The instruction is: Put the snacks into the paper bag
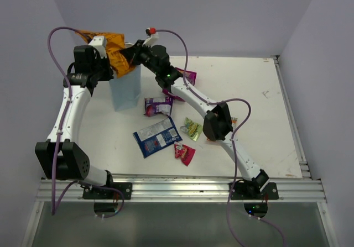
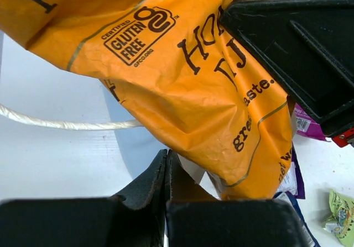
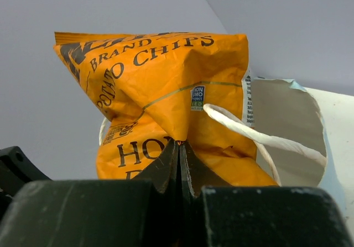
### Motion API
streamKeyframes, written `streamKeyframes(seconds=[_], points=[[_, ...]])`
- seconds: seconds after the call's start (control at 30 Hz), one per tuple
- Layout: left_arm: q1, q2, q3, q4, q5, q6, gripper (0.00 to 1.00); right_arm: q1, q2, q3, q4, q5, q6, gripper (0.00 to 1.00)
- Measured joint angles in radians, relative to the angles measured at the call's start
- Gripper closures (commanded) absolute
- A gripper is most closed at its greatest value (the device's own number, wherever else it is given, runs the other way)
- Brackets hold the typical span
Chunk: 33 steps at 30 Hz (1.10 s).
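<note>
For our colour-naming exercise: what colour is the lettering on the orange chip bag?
Dark brown, almost black, on the potato chip bag, clearest in the right wrist view.

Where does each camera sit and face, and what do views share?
Top external: above, behind the bases, looking down on the table; both arms show.
Left wrist: on left arm, facing the orange potato chip bag; its shut fingers show.
Right wrist: on right arm, facing that bag and the paper bag; its fingers pinch the chips.
Shared: all three show the chip bag.

The chip packet [image 1: 113, 51] sits above the mouth of the paper bag [image 1: 126, 92], at the table's [image 1: 249, 92] far left. Smaller packets [image 1: 157, 136] lie right of and before the bag.
</note>
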Motion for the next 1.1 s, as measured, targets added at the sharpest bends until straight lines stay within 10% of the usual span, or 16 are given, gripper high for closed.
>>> streamKeyframes(seconds=[0.7, 0.9, 1.1], points=[[-0.002, -0.028, 0.0, -0.019, -0.11, 0.002, 1.0, 0.014, -0.001, 0.042, -0.161, 0.087, -0.283, 0.97], [-0.002, -0.028, 0.0, -0.013, -0.116, 0.008, 1.0, 0.014, -0.001, 0.069, -0.198, 0.062, -0.304, 0.09], [-0.001, -0.027, 0.0, -0.003, -0.124, 0.009, 1.0, 0.016, -0.001, 0.126, -0.255, 0.037, -0.332, 0.02]])
